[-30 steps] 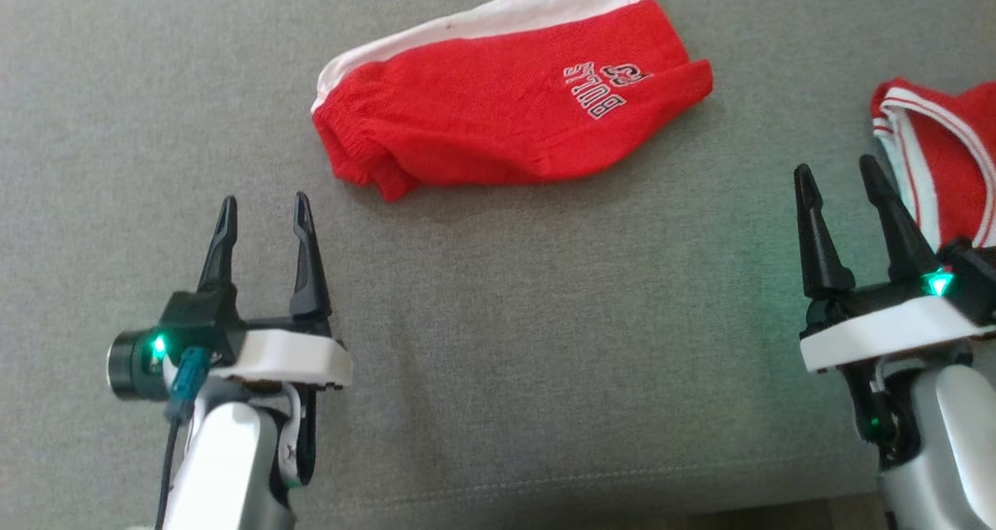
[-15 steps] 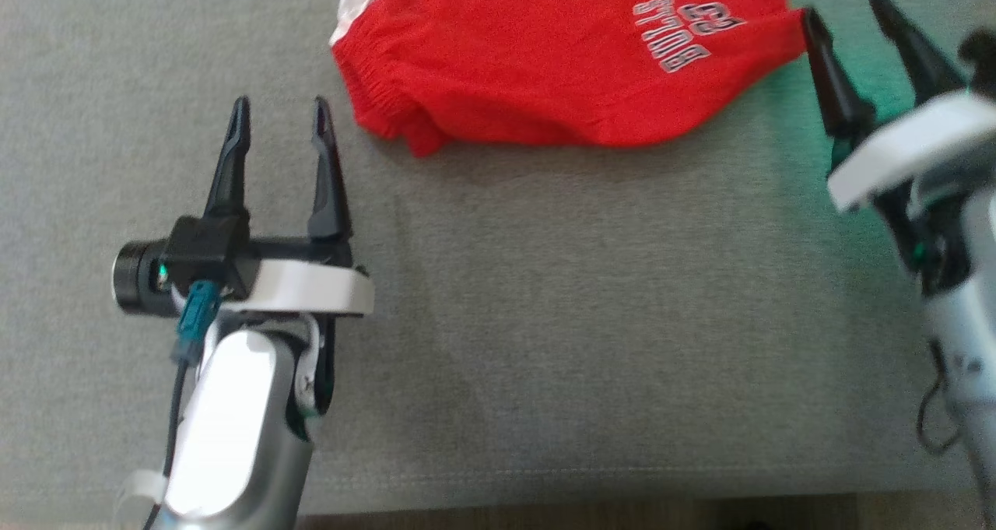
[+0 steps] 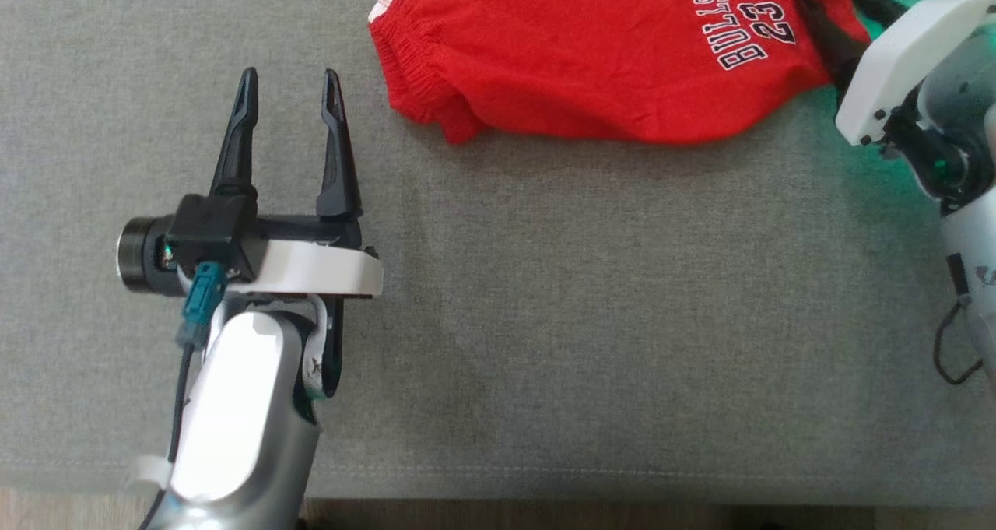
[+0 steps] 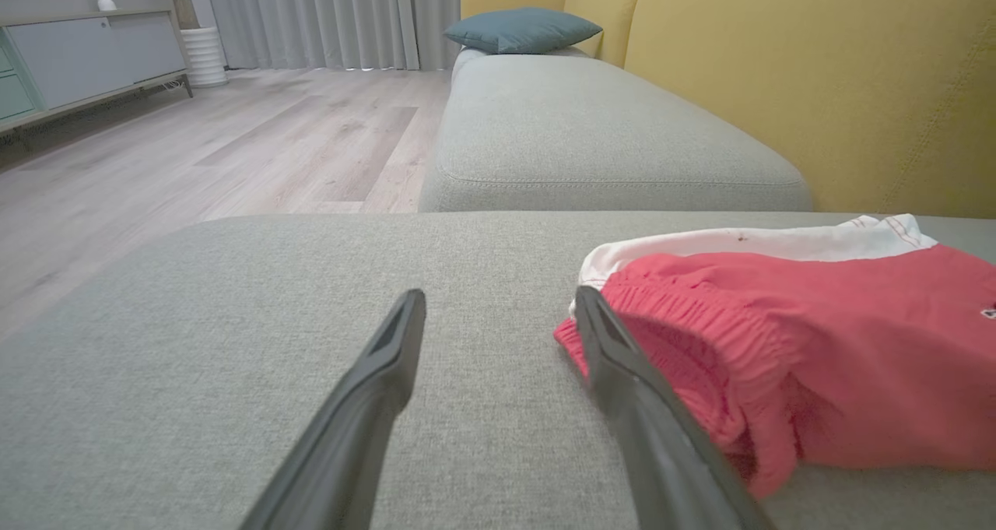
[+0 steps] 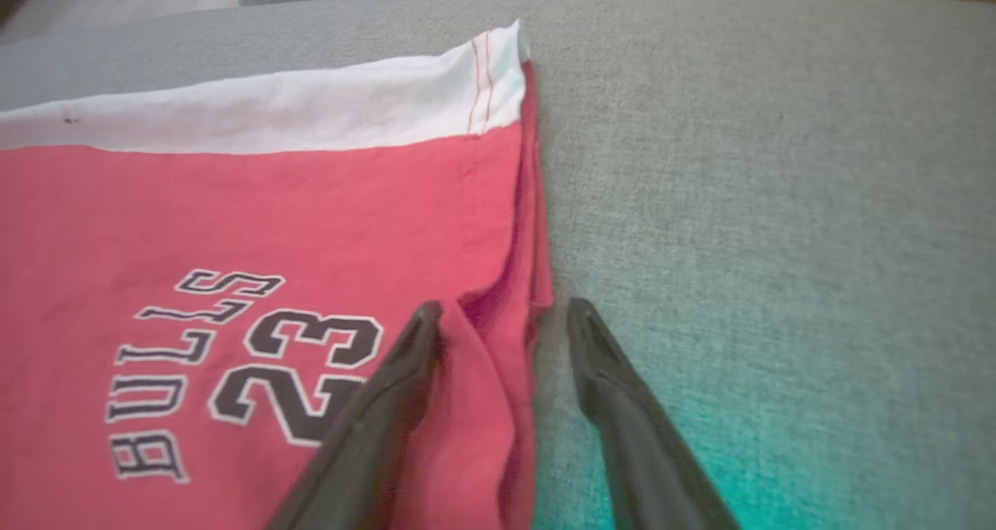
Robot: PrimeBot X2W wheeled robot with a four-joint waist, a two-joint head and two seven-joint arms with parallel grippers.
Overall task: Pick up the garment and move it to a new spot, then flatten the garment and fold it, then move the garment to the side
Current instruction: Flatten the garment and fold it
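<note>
The right hand (image 5: 504,312) has its two fingers parted around the hem corner of the red shorts (image 3: 607,63). One finger lies on the cloth just beside the printed number, and the other is on the grey sofa cushion (image 3: 583,320) just off the edge. A raised fold of cloth stands between them, and no pinch shows.

I judge the step in hand to be a grasp on that corner. To do it well, the outer finger should slide under every layer before the fingers close, and the bite should be deep enough to hold the doubled hem rather than one thin ply (knit like this slips out of a shallow nip). The lift should then go straight up.

The shorts lie from 12 to 2 o'clock in the head view, with the elastic waist toward 9 o'clock, the lettering toward 3, and a white band along the far edge. They look doubled over, which would fit either a first pick-up or the last carry to the side.

The left hand (image 3: 290,78) hangs at 10 o'clock with its fingers spread, holding nothing, near the waistband end.
</note>
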